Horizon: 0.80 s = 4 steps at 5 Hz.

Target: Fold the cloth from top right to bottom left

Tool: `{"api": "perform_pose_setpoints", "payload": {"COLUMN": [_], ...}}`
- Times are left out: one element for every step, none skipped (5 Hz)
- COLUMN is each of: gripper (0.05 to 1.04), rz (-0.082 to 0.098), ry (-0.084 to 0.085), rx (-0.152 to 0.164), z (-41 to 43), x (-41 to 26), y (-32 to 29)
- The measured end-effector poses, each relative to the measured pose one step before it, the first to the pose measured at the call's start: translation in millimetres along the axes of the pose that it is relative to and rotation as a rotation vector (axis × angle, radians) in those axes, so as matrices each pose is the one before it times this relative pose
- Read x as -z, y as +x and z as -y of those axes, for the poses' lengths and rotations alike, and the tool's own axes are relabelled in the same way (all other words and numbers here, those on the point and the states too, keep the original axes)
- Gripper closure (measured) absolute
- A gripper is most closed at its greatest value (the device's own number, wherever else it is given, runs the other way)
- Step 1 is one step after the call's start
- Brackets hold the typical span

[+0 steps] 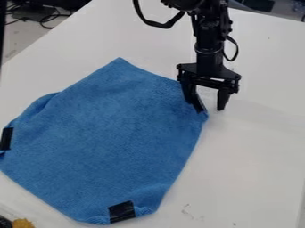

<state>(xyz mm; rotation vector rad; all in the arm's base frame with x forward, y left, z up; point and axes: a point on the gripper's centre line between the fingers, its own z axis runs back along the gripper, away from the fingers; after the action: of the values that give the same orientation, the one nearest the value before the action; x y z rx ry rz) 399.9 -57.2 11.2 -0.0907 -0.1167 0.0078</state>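
The gripper (209, 107) hangs over the right side of the blue cloth (113, 133), with its fingers apart and a gap between them. Its left finger is at the cloth's right corner, beside or over a black patch there; whether it touches the cloth I cannot tell. The right finger is off the cloth, above the white table (262, 147). Spread mostly flat, the cloth has a pointed top corner and black patches at its left edge and bottom edge. Small folds show at its upper left and bottom right edges.
A dark and yellow-orange object (22, 223) sits at the bottom left corner, by the table's edge. Black cables (44, 18) lie beyond the table at the upper left.
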Motion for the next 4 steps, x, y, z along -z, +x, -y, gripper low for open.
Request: {"api": "perform_pose_setpoints", "payload": {"gripper": [0.404, 0.698, 0.894, 0.995], "rz": [-0.0247, -0.0069, 0.0036, -0.0157], "ry": [-0.0065, -0.0044, 0.0015, 0.0282], "rx": [-0.0041, 0.0053, 0.0055, -0.0096], "z": [0.04, -3.03, -2.05, -3.75], "x": [2.22, 0.76, -0.17, -0.95], "y": [4.13, 4.17, 0.75, -2.39]}}
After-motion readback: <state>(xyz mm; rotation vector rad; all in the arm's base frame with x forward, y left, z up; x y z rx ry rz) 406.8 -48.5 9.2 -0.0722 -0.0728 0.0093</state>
